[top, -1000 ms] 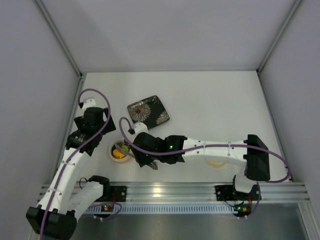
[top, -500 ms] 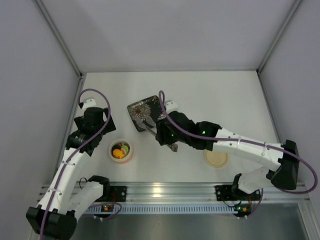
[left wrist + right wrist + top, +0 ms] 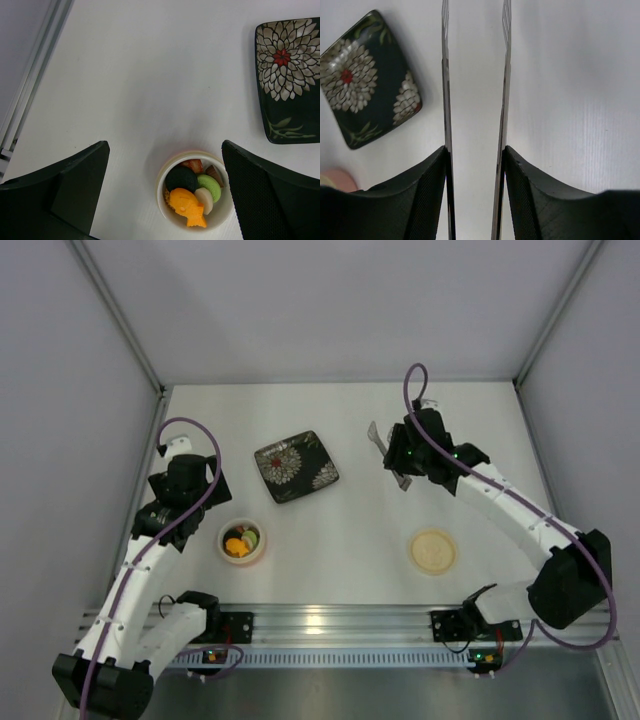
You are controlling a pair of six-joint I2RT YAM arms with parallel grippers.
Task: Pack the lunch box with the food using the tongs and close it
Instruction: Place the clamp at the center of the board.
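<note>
Right hand [image 3: 474, 165] snug around tongs [image 3: 505, 85]

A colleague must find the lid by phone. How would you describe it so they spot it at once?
Look at the white table, near edge, right side. There lies the lid, alone: a flat cream disc, unlike the rimmed lunch box full of food and the dark floral plate.
</note>
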